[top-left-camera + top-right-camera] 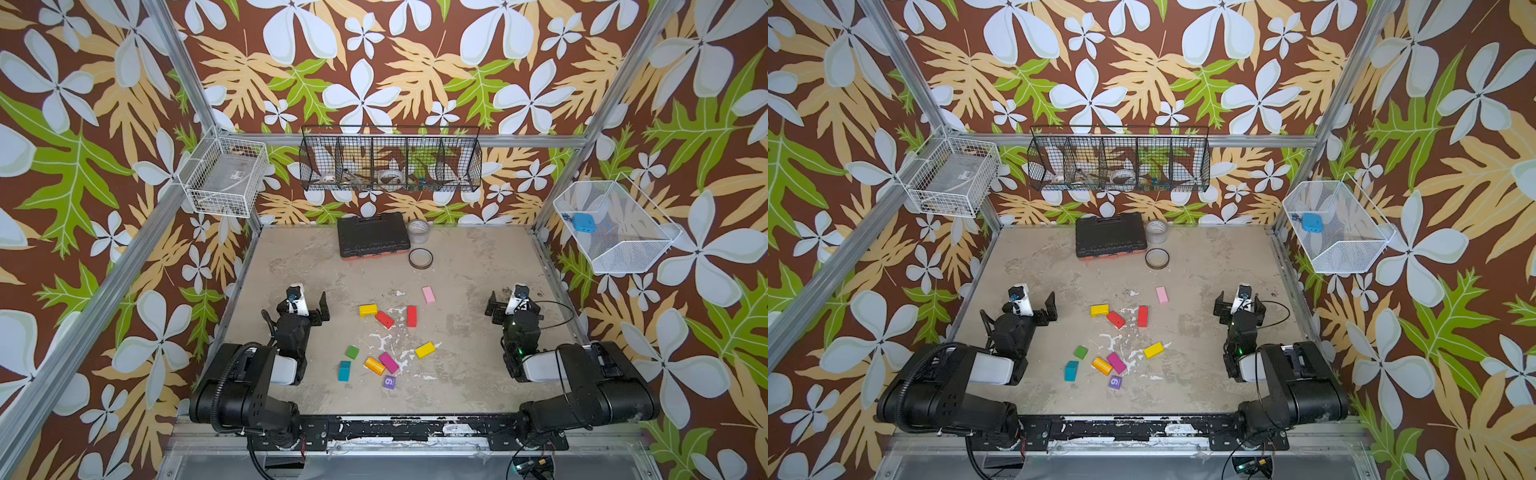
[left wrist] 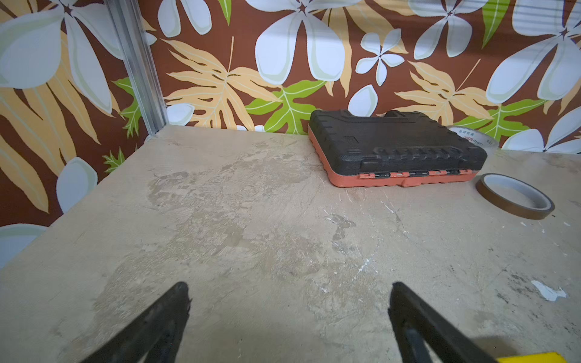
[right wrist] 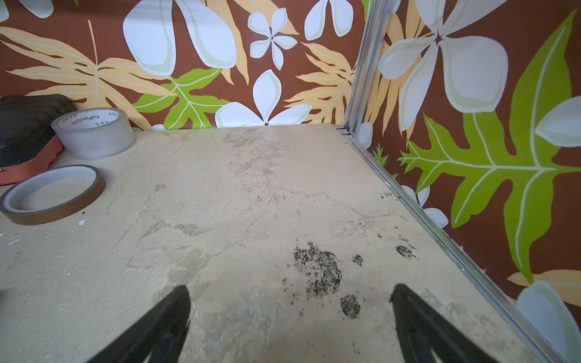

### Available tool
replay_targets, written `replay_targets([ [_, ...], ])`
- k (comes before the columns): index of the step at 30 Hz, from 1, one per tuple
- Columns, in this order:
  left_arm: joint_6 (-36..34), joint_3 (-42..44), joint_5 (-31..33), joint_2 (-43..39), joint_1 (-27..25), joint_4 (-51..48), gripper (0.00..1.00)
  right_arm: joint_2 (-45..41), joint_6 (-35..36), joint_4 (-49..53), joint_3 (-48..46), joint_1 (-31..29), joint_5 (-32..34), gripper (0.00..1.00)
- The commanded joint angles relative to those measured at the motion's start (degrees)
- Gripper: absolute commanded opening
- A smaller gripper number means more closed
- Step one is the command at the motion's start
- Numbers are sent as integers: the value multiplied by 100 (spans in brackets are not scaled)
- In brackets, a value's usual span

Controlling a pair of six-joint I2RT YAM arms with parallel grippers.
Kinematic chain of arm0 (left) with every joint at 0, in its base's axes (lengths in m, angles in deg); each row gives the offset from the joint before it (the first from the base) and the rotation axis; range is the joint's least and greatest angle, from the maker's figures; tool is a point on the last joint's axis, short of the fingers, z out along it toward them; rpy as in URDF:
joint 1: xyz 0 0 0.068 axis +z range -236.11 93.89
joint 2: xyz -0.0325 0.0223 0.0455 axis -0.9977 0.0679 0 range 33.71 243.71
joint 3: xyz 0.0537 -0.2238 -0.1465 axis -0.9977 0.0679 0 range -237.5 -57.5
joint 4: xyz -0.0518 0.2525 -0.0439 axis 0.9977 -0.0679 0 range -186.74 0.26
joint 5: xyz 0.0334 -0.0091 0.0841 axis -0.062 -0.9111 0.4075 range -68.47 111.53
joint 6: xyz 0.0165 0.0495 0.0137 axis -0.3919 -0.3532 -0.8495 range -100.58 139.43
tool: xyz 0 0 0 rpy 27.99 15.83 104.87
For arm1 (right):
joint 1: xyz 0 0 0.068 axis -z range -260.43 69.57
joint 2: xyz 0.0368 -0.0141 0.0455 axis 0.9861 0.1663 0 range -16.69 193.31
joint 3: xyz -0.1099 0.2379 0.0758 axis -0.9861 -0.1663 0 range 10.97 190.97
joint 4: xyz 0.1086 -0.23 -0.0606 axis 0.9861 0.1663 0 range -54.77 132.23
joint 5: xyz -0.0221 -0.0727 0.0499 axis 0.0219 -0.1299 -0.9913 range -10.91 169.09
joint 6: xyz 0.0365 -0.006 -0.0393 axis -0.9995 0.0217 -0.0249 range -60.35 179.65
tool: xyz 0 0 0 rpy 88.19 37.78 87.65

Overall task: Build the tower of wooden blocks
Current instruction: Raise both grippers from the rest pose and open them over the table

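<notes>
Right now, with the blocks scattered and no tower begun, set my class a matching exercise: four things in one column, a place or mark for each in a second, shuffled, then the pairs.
Things
1. pink block
2. purple cube
3. teal block
4. black tool case

Descriptions
A. shows a white digit
B. behind every block, at the far end of the table
C. leftmost block in both top views
D. farthest back of the blocks

Pairs: 1-D, 2-A, 3-C, 4-B

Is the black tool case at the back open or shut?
Shut. In the left wrist view the black tool case has its lid flat on the orange base, no gap showing.
</notes>
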Motion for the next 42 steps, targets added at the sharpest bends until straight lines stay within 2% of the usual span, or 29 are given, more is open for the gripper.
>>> replay_targets([
  [1, -99, -57, -9, 21, 15, 283, 100, 14, 36, -217, 19, -10, 50, 100],
  [35, -33, -29, 33, -70, 57, 278, 100, -15, 28, -255, -11, -10, 60, 100],
  [36, 15, -92, 150, -273, 57, 27, 100, -89, 44, -229, 14, -46, 273, 100],
  [37, 52, -185, 241, -572, 61, -404, 100, -256, -27, 82, 51, -59, 218, 100],
  [38, 137, -281, 375, -816, 56, -845, 100, -326, 47, -95, -25, -73, 298, 100],
  [39, 345, -435, 646, -1094, 57, -1399, 100, -562, 128, 44, -30, -244, 831, 100],
  [40, 642, -668, 879, -1392, 56, -2173, 100, -989, 48, 840, 128, -521, 1455, 100],
  [41, 891, -947, 923, -1659, 57, -2979, 100, -1440, -179, 1887, 453, -662, 1576, 100],
  [42, 1245, -1268, 912, -1963, 56, -3960, 100, -1807, -455, 2570, 673, -669, 1328, 100],
])
